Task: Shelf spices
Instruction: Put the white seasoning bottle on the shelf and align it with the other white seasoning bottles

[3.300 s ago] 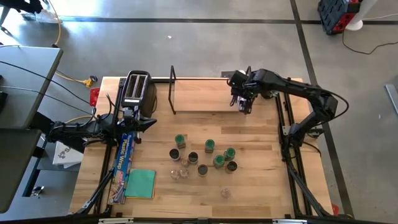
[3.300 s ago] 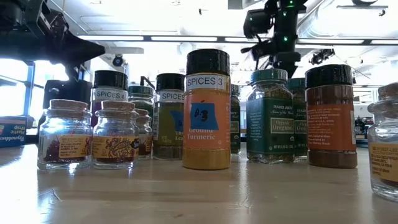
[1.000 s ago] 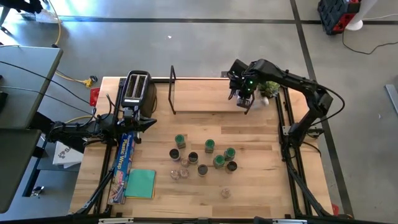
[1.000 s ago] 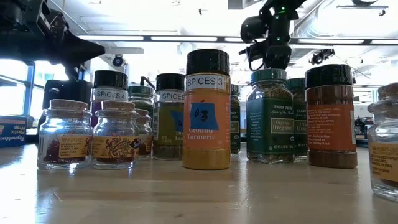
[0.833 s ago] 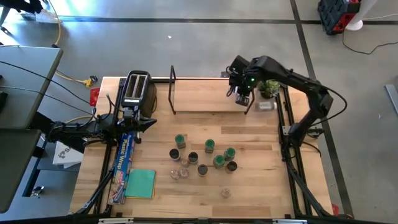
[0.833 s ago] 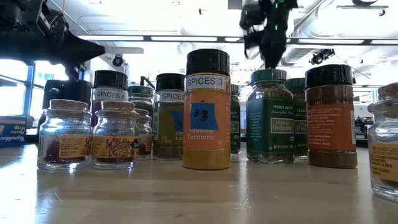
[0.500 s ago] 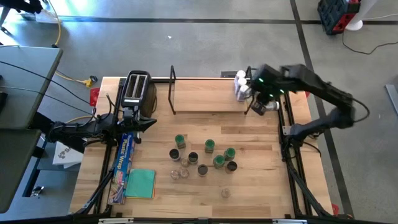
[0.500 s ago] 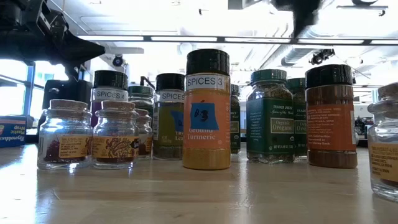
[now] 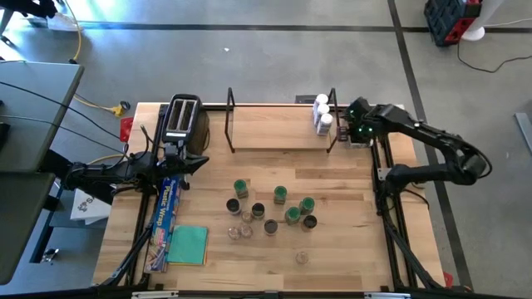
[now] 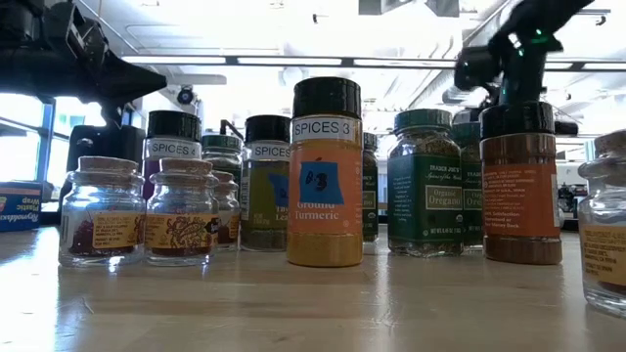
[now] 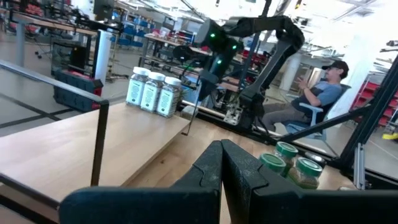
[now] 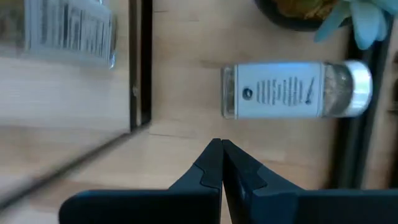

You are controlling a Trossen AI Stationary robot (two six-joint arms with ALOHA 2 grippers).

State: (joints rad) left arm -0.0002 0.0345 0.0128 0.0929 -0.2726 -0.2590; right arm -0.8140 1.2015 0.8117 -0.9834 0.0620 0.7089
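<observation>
**Three white-lidded jars racked, one lying loose, a cluster unshelved**

Item: spices. Three white-lidded jars (image 9: 322, 114) stand upright in a close row at the right end of the shelf (image 9: 274, 129), just inside its black wire upright. One fallen jar (image 12: 295, 90), clear with white label and white lid, lies on its side on the surface (image 9: 349, 241) just outside that upright, beside a potted plant (image 12: 323, 12) that is cut off by the picture edge. The remaining jars form a cluster (image 9: 273, 212) mid-surface, well apart from the shelf: green, dark and cork lids; from table height a yellow turmeric jar (image 10: 325, 171) marked "SPICES 3" stands near the front.

Room: most of the shelf board is bare; open surface lies between shelf and cluster.

Right gripper (image 12: 221, 155): jaws pressed together, holding nothing, above the fallen jar off the shelf's right end.

Left gripper (image 11: 222, 163): jaws closed, empty, waiting at the left near the toaster (image 9: 181, 120).

Obscured: rear cluster jars hidden behind front ones; most labels unreadable. A seated person (image 11: 317, 93) shows beyond the surface.
</observation>
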